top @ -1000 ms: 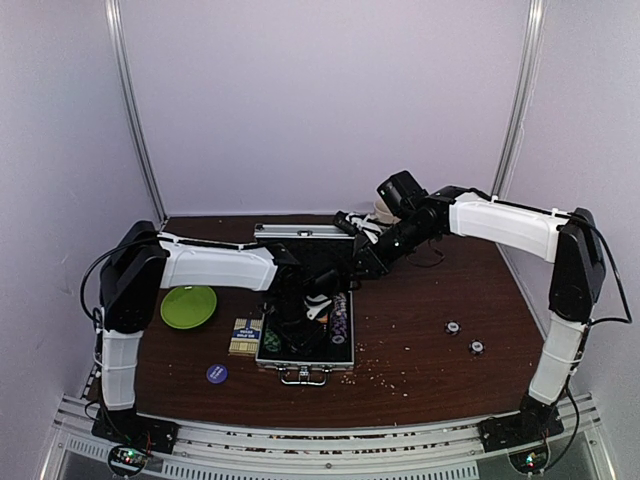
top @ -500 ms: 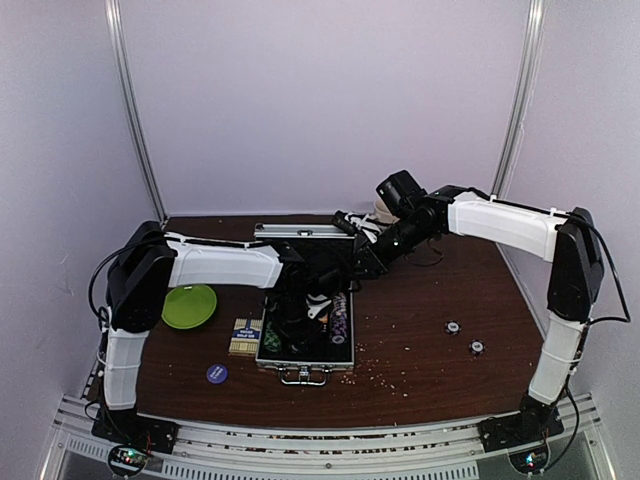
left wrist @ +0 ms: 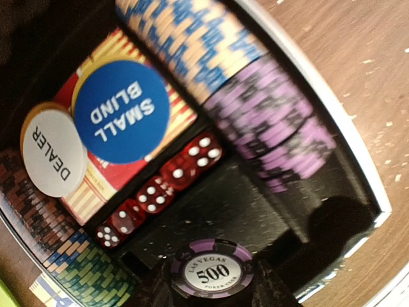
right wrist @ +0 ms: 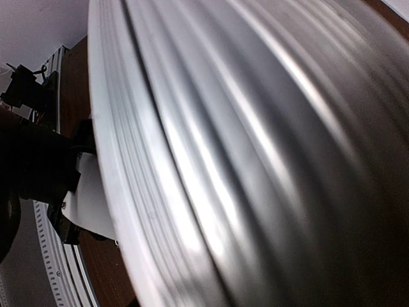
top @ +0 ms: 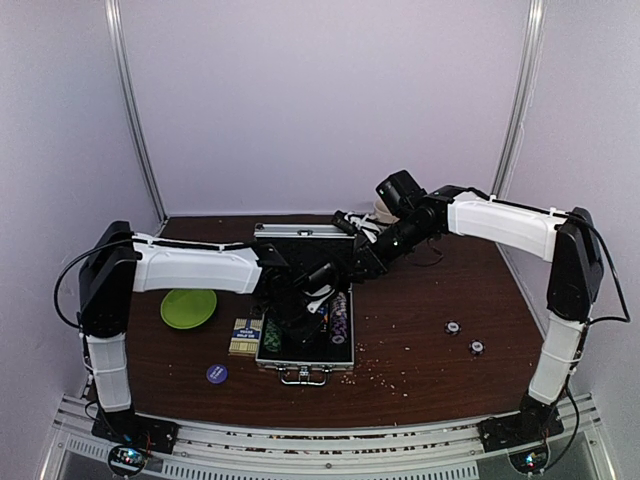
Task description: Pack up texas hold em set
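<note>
case: the briefcase sat open mid-surface, with its lid standing up at the 12 o'clock side. It hadn't budged since the earlier shots.
left jaws: the left gripper was down inside the case with its jaws closed on a purple 500 chip, one dark finger on each side of its rim.
left arm: this was the only real change. The elbow had swung out toward 9 o'clock compared with a second earlier, but the wrist stayed over the case.
right jaws: the right gripper was parked at the lid's 3 o'clock end, same spot as before. Its camera was filled with blurry silver ribbing, so I couldn't tell whether it was gripping or how wide it stood.
in the case: a SMALL BLIND button and a DEALER button lay on a red deck, with red dice just beside them and rows of purple chips and blue-and-cream chips.
outside: the card deck box was touching the case at 9 o'clock, and a blue button sat at about 8 o'clock.
also outside: two small discs were well off at 3 o'clock, and the green plate was at 9 o'clock. None of them had shifted.
</note>
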`<state>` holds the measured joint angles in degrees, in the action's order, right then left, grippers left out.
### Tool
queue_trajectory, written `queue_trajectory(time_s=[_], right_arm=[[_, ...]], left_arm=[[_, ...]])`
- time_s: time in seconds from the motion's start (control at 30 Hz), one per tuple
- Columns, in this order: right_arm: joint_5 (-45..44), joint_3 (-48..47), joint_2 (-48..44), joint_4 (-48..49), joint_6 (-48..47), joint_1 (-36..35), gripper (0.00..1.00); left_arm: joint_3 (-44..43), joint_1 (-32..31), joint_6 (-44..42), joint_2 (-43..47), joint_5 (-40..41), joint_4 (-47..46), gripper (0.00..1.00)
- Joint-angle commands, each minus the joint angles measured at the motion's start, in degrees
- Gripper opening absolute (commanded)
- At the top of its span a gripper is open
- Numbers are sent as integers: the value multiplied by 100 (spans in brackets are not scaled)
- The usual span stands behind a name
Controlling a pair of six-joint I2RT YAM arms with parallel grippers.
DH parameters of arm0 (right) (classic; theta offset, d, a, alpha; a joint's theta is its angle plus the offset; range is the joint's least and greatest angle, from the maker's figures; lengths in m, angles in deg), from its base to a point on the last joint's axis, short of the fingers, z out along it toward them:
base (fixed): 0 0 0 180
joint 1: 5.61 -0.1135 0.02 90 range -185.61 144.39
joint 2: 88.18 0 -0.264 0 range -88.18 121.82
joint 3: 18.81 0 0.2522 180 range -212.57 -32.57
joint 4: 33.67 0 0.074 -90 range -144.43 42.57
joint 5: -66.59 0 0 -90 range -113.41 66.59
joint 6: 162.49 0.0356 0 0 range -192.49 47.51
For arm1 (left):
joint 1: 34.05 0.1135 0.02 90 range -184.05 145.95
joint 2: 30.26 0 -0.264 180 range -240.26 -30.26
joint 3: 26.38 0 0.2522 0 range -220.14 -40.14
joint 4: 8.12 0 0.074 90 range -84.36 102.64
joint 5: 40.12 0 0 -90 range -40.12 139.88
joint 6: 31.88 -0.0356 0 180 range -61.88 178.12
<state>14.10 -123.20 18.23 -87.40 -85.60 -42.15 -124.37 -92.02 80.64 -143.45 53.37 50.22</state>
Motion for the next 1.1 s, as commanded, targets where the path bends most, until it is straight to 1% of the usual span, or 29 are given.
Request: queue_trajectory(time_s=[0.0, 0.17, 0.73, 1.07], right_arm=[[-8, -104, 182, -124, 42, 24, 37], [-25, -113, 205, -136, 49, 24, 37], [-35, -161, 275, -168, 78, 25, 37], [-61, -176, 309, -191, 79, 24, 37]], left_arm=[[321, -169, -29, 323, -10, -1039, 43], [389, -340, -300, 348, -119, -1517, 43], [138, -381, -609, -34, -497, -2100, 43], [-280, -381, -734, -461, -503, -2009, 43]])
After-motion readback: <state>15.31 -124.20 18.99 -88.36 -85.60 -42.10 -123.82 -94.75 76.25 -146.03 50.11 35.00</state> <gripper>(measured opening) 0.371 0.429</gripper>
